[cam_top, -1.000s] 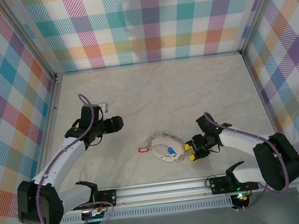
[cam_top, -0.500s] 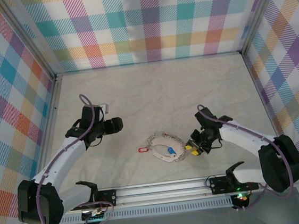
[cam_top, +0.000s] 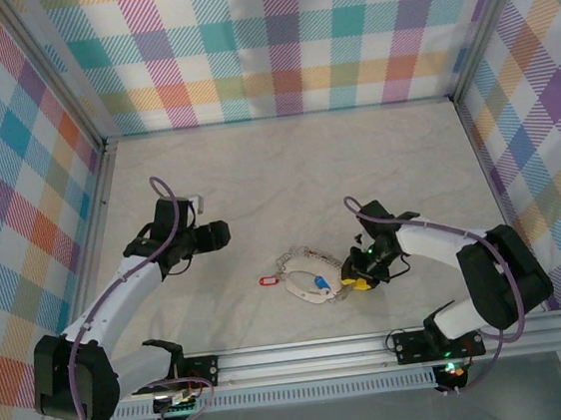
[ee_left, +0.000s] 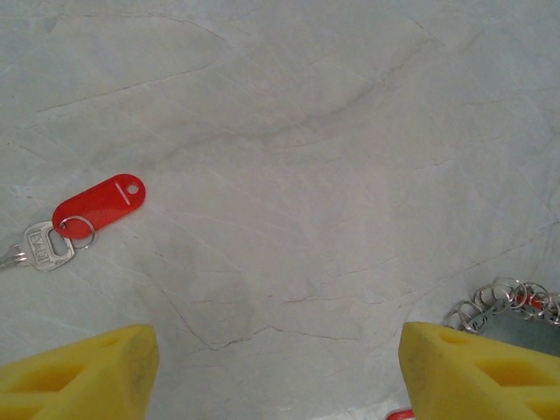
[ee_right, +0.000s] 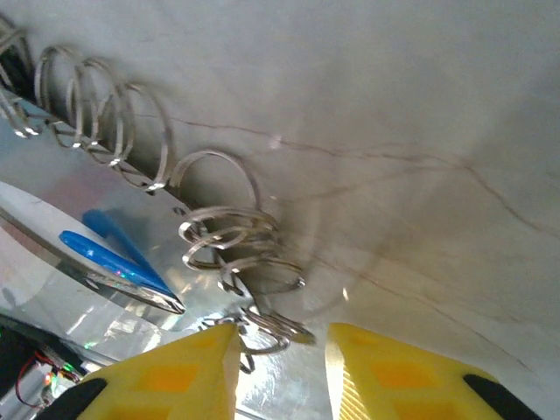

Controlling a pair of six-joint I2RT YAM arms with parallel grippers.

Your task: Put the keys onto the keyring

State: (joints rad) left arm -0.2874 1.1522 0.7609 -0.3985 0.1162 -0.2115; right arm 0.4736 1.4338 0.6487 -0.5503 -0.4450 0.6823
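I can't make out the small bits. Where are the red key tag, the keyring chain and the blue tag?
red key tag [ee_left: 98, 204], left wrist view, middle of the red plastic.
keyring chain [ee_right: 225, 233], right wrist view, on the bunched middle rings.
blue tag [ee_right: 109, 260], right wrist view, middle of the blue plastic.

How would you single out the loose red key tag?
On the pale table, find the silver chain loop near the front middle, by the right gripper. Just left of it, apart, lies a red oval tag on a small ring with a silver key. The blue piece sits inside the loop; this one lies outside.
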